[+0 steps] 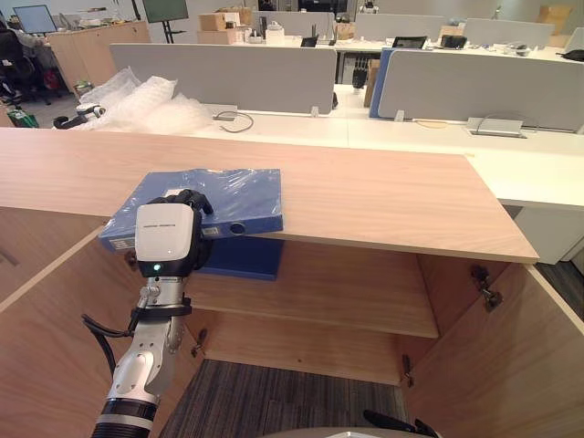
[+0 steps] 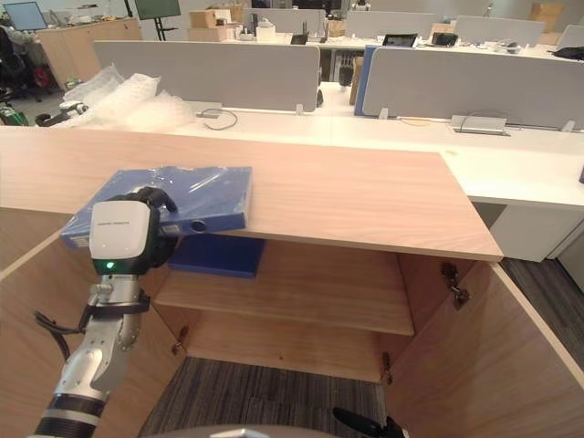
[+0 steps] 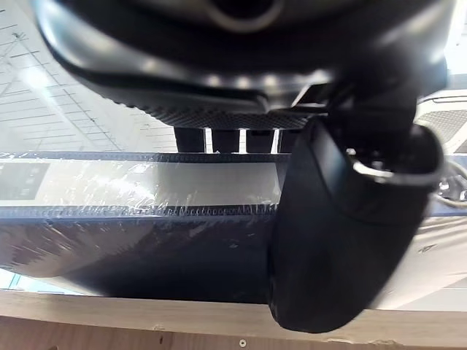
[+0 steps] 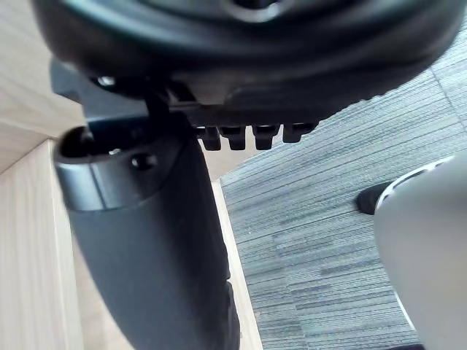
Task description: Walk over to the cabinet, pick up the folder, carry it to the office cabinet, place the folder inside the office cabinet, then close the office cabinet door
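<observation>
Cabinet [image 1: 383, 196] open, shelf [image 1: 347, 292] mostly bare (dark blue binder [image 1: 239, 258] at left end). Folder [image 1: 233, 196] flat on cabinet top, near edge overhanging front lip. Left hand [image 1: 169, 239] clamped on that edge, fingers curled over, thumb beneath. Step, likely: pick-up. Next: lift clear, lower onto shelf. Right hand [image 4: 146, 248] low near floor, fingers unreadable.

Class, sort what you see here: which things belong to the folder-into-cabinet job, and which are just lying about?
Belongs to the job:
blue folder, gripped by the left hand
open office cabinet
cabinet door
right hand

Just lying about:
bubble wrap
grey desk dividers
loose cable
cardboard boxes
</observation>
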{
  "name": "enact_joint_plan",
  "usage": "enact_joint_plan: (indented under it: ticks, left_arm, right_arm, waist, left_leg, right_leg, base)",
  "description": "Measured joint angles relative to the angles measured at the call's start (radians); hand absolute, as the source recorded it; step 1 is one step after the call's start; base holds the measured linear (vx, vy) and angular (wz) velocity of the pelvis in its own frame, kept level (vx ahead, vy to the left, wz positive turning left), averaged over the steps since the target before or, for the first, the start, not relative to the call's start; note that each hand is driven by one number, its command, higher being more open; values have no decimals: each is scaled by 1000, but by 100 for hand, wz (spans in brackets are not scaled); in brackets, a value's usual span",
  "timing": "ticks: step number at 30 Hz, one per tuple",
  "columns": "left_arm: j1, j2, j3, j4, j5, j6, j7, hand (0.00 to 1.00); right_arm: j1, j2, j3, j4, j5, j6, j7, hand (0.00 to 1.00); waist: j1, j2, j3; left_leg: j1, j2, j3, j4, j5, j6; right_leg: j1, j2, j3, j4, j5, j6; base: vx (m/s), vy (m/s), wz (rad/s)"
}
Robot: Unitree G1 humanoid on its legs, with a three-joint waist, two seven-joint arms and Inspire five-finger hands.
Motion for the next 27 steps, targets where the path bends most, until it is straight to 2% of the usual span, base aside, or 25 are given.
enact_joint_plan:
  ticks: [4,6,8,11,15,19,21,27]
  left_arm:
    - [15,-40,23,-38,-3,9,4,0]
    - [59,-99,32,-122,-36,20,-1,0]
    - [138,-177,28,-259,-128,2,0,0]
    - [212,-221,5,-396,-321,-69,-5,0]
    - [255,-293,-7,-524,-699,-171,-24,0]
    - [256,-336,2,-555,-899,-186,-25,0]
    - [265,-372,12,-556,-1046,-190,-39,0]
    - [279,-424,31,-611,-1335,-217,-81,0]
  right_arm:
    - [-6,4,-8,0,0,2,0,100]
    - [-10,5,-8,0,0,2,0,100]
    - [-10,11,-8,0,2,2,-5,100]
    - [-10,12,-8,10,3,2,-11,100]
    - [-12,24,-2,8,5,-1,-10,100]
    - [-2,27,3,8,26,0,-10,100]
    - [14,27,22,7,42,0,-9,100]
    - [30,37,32,-3,83,-2,-2,100]
  waist:
    - [-8,4,10]
    - [-10,2,16]
    - [-8,-5,20]
    - [-5,-7,21]
    - [-1,-8,13]
    - [1,-17,2]
    - [9,-21,-3]
    - [11,-36,-13]
  left_leg:
    - [1,0,2,0,0,0]
    - [-2,2,7,1,0,1]
    - [-4,3,20,5,-3,1]
    - [-4,4,26,5,-4,2]
    - [0,13,52,6,-8,0]
    - [-1,22,61,7,-15,-3]
    - [-1,28,69,7,-16,-4]
    - [1,34,92,13,-14,-6]
  right_leg:
    - [0,0,2,-1,2,0]
    - [-5,0,10,-1,6,0]
    - [-12,0,22,-1,8,0]
    - [-17,1,30,4,10,-1]
    - [-31,5,55,20,12,-3]
    - [-38,13,65,27,14,-6]
    - [-43,18,74,27,14,-7]
    - [-58,19,92,33,15,-8]
  base:
    - [4,0,-1]
    - [18,4,-10]
    - [36,11,-14]
    - [27,5,-6]
    - [-8,6,-17]
    - [-36,-3,-10]
    - [-33,-6,-10]
    - [9,6,-12]
